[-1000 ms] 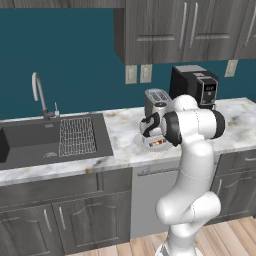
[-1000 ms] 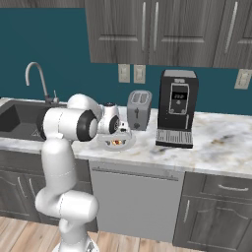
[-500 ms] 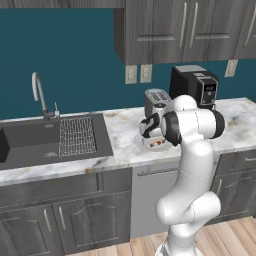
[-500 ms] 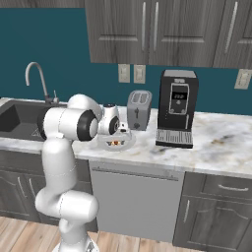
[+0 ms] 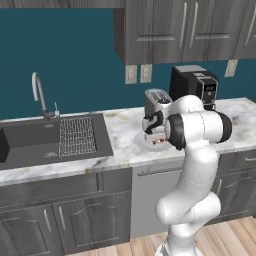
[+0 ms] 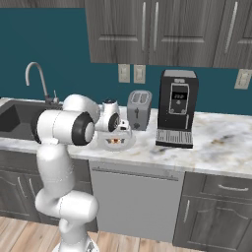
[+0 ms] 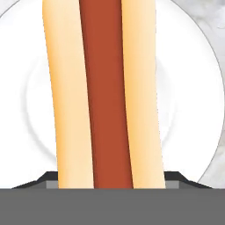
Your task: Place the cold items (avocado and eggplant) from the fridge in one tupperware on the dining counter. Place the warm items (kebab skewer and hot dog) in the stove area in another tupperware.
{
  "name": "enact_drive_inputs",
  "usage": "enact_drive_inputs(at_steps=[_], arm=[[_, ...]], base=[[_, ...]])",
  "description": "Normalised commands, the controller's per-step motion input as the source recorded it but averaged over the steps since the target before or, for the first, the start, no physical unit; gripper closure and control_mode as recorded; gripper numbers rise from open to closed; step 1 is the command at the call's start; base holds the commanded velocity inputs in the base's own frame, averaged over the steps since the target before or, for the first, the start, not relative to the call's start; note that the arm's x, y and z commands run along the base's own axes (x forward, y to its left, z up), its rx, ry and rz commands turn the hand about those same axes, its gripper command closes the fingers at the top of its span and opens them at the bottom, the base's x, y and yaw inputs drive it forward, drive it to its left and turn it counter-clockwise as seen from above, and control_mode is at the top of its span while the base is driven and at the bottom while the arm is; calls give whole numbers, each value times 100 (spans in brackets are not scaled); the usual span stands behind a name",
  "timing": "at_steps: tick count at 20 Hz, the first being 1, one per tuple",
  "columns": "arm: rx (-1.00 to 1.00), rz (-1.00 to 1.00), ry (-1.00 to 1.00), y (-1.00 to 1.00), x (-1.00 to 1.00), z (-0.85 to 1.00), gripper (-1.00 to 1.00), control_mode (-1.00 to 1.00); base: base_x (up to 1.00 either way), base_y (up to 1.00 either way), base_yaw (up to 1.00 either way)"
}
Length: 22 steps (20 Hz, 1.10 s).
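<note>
Closing on the hot dog (image 7: 105, 94), the robot's hand (image 5: 152, 131) grips the bun from both sides over a white plate (image 7: 189, 88). That plate (image 5: 141, 142) sits near the front edge of the marble surface (image 5: 125, 131), just in front of the toaster (image 5: 156, 101). Beside the toaster stands a coffee machine (image 6: 176, 115); the sink (image 5: 35, 141) lies at the surface's left end.

- Toaster (image 5: 156, 101) stood just behind the white plate (image 5: 145, 143), blocking the 12 o'clock side.
- Coffee machine (image 6: 176, 114) walled off the 2 o'clock side in the right base view.
- Bare marble counter (image 5: 122, 135) lay open at 9 o'clock, toward the sink (image 5: 50, 142).
- Wall cabinets (image 6: 157, 32) hung well above.
</note>
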Motion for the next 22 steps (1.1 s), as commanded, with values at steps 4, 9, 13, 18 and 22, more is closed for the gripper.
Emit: enact_drive_inputs(at_steps=[4,9,13,18,22], arm=[[0,1,9,-1,-86,85,100,-100],[0,8,2,9,-100,85,100,-100],[0,4,-1,29,-100,74,100,-100],[3,0,-14,22,-100,59,100,-100],[2,0,-19,41,-100,63,100,-100]], base=[[0,0,0],[0,0,0],[0,0,0],[0,0,0],[0,0,0]])
